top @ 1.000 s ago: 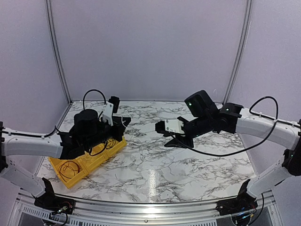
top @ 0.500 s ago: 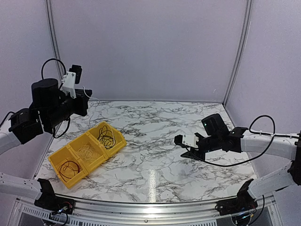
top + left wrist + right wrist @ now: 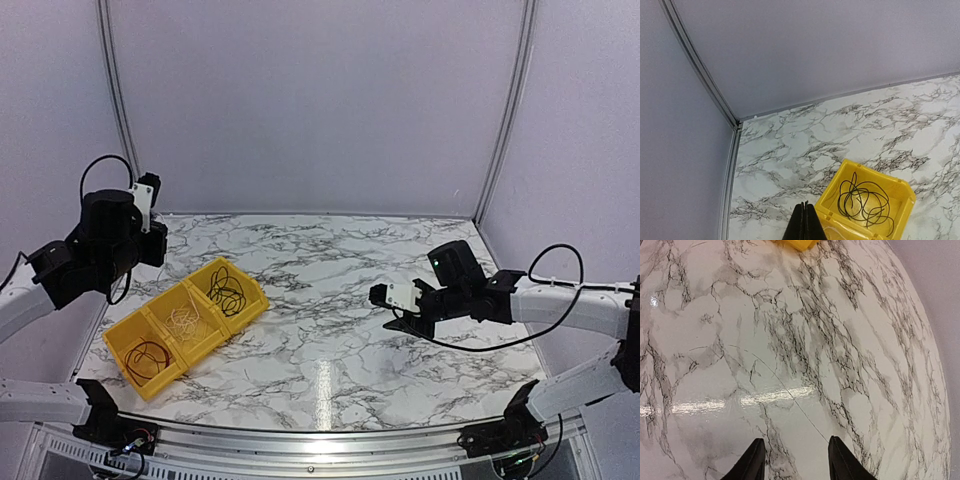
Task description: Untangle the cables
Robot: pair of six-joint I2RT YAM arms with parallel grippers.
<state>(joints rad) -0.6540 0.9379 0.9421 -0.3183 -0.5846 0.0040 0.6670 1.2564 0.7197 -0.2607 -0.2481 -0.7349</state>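
A yellow three-part bin (image 3: 203, 344) holds the cables. A black tangle (image 3: 229, 289) lies in its far compartment, a pale one (image 3: 184, 321) in the middle, and a dark loop (image 3: 147, 359) at the near end. My left gripper (image 3: 158, 243) hangs high over the table's back left corner. In the left wrist view it (image 3: 805, 222) is shut, with nothing showing between its fingers, above bare marble just left of the black tangle (image 3: 862, 202). My right gripper (image 3: 396, 322) is low over the right half. It (image 3: 796, 462) stands open. A hair-thin strand (image 3: 785, 390) runs across the marble to its right fingertip.
The bin (image 3: 879, 174) sits at the left front of the marble table (image 3: 320, 340); its corner (image 3: 796, 244) shows at the top of the right wrist view. Pale walls with metal posts close in the back and both sides.
My left arm rose off the bin and swung up to the back left, then sank a little. My right arm drew back rightwards and lower over the table, jaws a bit wider.
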